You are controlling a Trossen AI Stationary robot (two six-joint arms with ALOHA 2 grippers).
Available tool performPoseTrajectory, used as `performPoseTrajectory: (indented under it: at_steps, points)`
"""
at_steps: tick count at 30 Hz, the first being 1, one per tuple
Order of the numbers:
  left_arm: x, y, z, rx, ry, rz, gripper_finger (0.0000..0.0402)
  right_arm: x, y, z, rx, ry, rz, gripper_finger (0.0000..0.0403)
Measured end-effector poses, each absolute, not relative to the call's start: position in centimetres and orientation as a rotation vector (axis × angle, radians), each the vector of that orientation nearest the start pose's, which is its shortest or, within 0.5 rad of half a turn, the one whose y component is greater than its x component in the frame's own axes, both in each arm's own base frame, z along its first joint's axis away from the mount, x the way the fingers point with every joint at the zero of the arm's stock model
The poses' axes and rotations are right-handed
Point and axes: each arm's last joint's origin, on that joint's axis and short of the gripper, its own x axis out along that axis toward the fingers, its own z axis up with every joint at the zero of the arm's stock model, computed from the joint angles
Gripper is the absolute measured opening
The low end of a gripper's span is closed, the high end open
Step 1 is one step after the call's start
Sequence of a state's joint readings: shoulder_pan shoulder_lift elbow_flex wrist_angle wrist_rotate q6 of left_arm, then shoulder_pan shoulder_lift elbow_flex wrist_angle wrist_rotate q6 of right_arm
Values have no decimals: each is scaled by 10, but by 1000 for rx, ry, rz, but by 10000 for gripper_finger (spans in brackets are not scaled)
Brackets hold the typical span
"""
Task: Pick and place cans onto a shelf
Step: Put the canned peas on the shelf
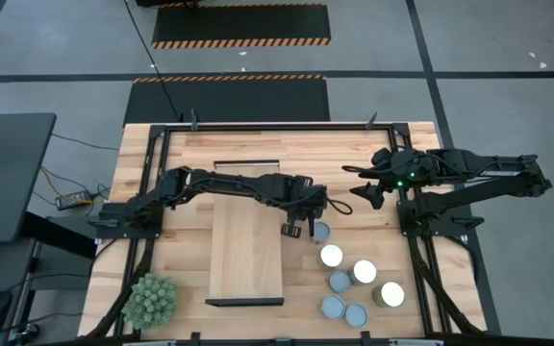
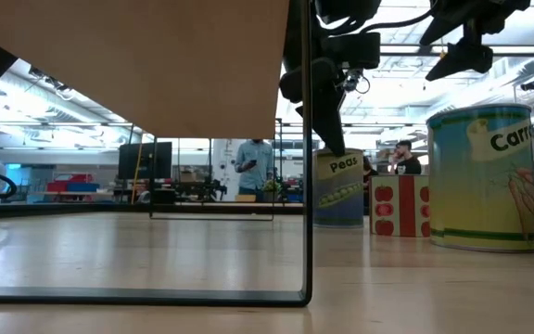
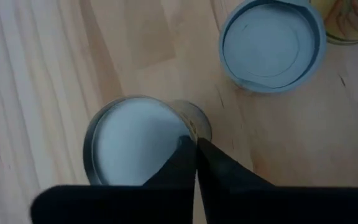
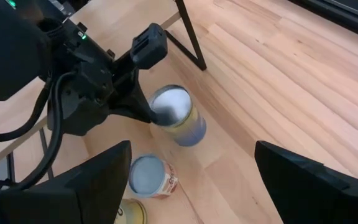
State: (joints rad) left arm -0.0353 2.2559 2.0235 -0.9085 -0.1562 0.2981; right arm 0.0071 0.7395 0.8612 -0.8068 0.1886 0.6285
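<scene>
1. While the larger wooden tabletop [image 1: 373, 144] carries everything, the long rectangular light wooden shelf board [image 1: 246, 240] lies lengthwise down its middle, bare of cans
2. Reaching across that shelf from the left side, the dark left arm puts its left gripper [image 1: 299, 229] just off the shelf's right edge, touching the nearest can
3. That can, a small cylindrical metal tin with a pale silvery top [image 3: 134, 148], stands upright directly under the gripper; in the left wrist view the two fingers [image 3: 219, 168] are clenched together over its rim and do not straddle the tin, so nothing looks grasped
4. By my reading, the relation that matters: the tin's long axis is vertical and lies below and slightly aside of the fingertips, so the pincer would have to reopen around it before any lift
5. Six more round-topped tins [image 1: 362, 272] cluster toward the near right, apart from the shelf
6. Farther right, the right gripper [image 1: 365, 188] hovers released and empty; the left arm is clearly nearer the tin
</scene>
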Motion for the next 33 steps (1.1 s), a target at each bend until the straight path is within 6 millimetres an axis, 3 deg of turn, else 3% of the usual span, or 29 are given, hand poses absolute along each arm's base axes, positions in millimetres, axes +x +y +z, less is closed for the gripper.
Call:
performPoseTrajectory:
  at_steps: [8, 23, 26, 33]
  points:
    - [480, -11, 226, 388, 1124, -35, 2, 135, -4, 310, 537, 604, -378, 348]
    - [471, -4, 260, 374, 1048, -13, 1, 133, -5, 311, 527, 590, -383, 348]
    - [469, -4, 272, 373, 1028, -6, 0, 129, -6, 314, 521, 558, -402, 348]
    - [465, 2, 325, 351, 940, 28, 0, 117, -8, 320, 511, 490, -439, 348]
